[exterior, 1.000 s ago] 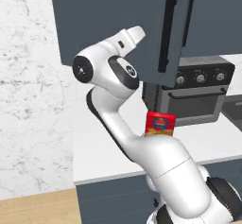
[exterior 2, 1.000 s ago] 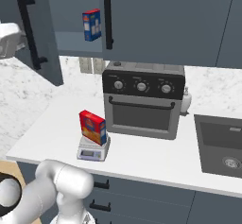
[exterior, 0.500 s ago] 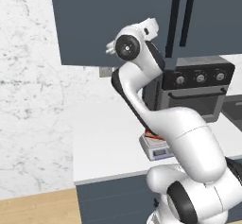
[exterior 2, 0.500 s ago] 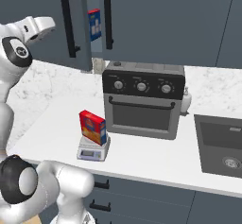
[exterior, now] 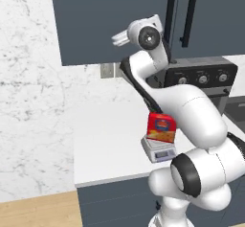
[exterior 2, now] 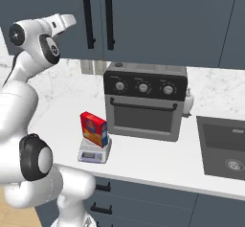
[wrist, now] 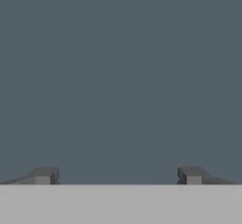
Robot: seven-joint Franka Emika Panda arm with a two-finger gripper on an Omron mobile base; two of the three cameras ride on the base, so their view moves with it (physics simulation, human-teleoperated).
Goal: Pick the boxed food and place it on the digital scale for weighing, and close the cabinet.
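1 boxed food [exterior 2: 94,129] on 1 digital scale [exterior 2: 94,151] (2 handles [exterior 2: 98,17]).

— Can any text, brand or number be read?
— None. A blue oval logo is seen on the boxed food [exterior: 161,127], but its lettering is too blurred to be read.

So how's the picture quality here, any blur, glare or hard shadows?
Left base view: soft, even light, no glare, slightly blurry boxed food. Right base view: sharper, faint shadow beside the digital scale. Hand view: flat slate-blue cabinet surface, no detail, open hand tips blurred.
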